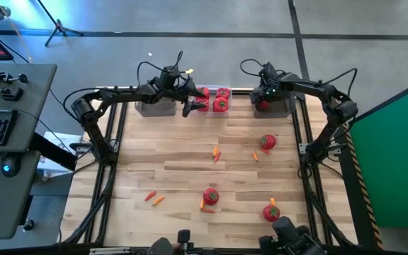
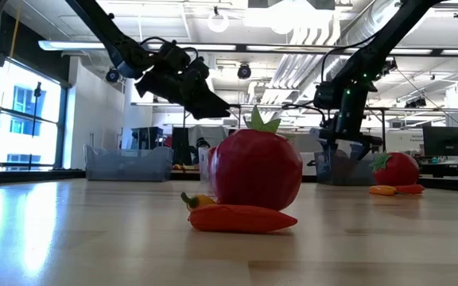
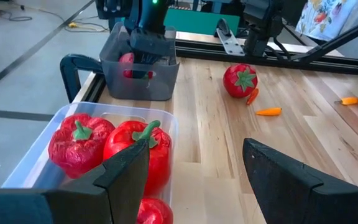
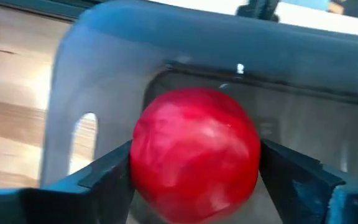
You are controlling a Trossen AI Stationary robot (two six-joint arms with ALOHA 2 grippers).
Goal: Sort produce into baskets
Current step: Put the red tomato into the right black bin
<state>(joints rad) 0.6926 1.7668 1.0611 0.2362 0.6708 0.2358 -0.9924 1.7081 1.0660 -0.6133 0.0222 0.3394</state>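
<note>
Tomato (image 4: 194, 152) update: seeing it down inside the far-right dark grey basket (image 4: 67, 74), right at the right gripper (image 1: 264, 98), which hangs over that bin. Honestly can't tell whether clamped on the tomato or just loose around it.

Over at the middle: spotting the left gripper (image 3: 194, 155) spread wide and holding nothing, hovering at the near edge of the clear basket (image 3: 33, 155). Counting four red bell peppers (image 3: 79, 143) in there, bunched up against each other. Also seeing the other dark grey basket (image 1: 154, 108) sitting at the far left of the row, just beside the clear one; can't make out its contents.

Plenty left out on the wooden table (image 1: 168, 170):
- one loose tomato (image 1: 267, 142) right of centre, near the right-hand bin
- another tomato (image 1: 211, 196) close to the front middle, touching an orange carrot piece (image 1: 205, 209)
- a third tomato (image 1: 271, 211) at front right
- more carrot bits (image 1: 216, 152) around mid-table, plus a pair (image 1: 154, 199) at front left
</note>
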